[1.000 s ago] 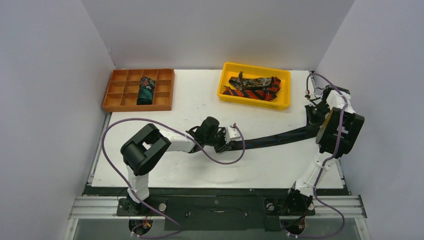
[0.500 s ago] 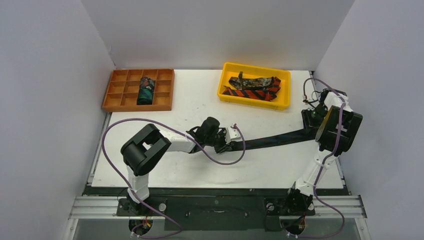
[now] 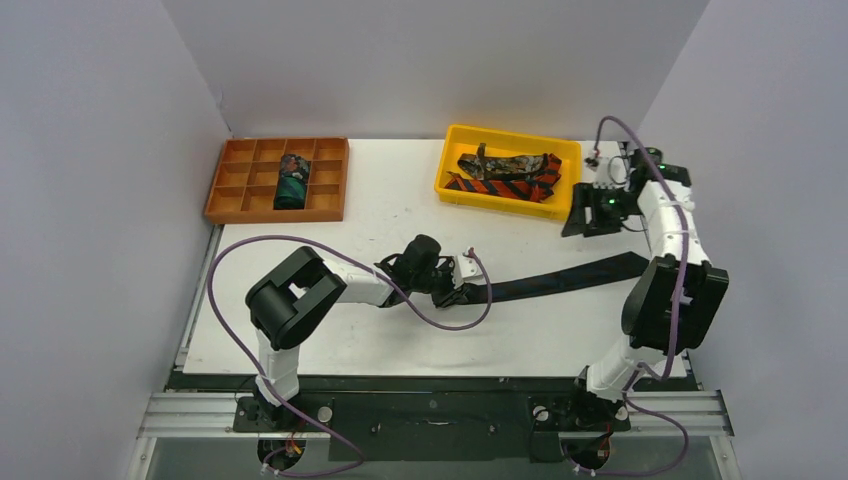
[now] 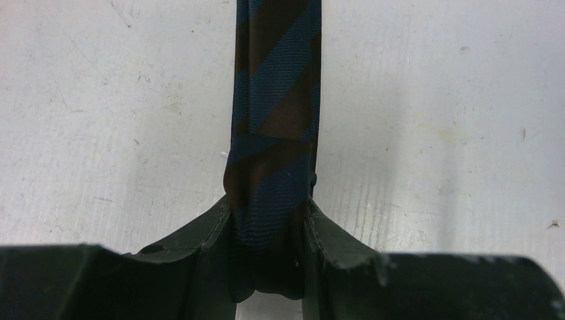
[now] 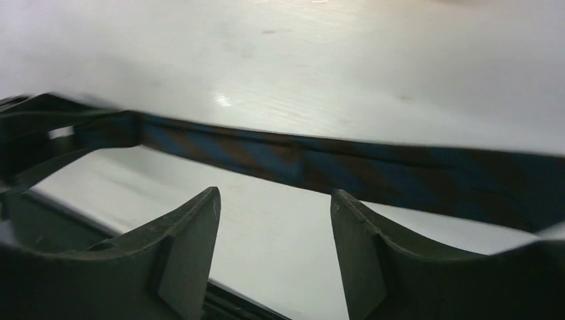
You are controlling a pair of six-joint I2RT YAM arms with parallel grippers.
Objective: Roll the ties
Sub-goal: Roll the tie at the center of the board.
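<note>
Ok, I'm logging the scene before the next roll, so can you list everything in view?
table: 1, white, under everything
organiser tray: 1, orange-brown, far left of the table
rolled tie: 1, dark teal, in the tray's middle column
bin: 1, yellow, far side, right of centre
striped tie: 1, red-orange and black, in the bin
mottled tie: 1, brown, in the bin, far side
long tie: 1, navy with dark stripes, flat across the table, centre to right
cables: 2, purple, one along each arm
left gripper: 1, black, shut on the long tie's end
right gripper: 1, black, open, empty, right of the bin
</note>
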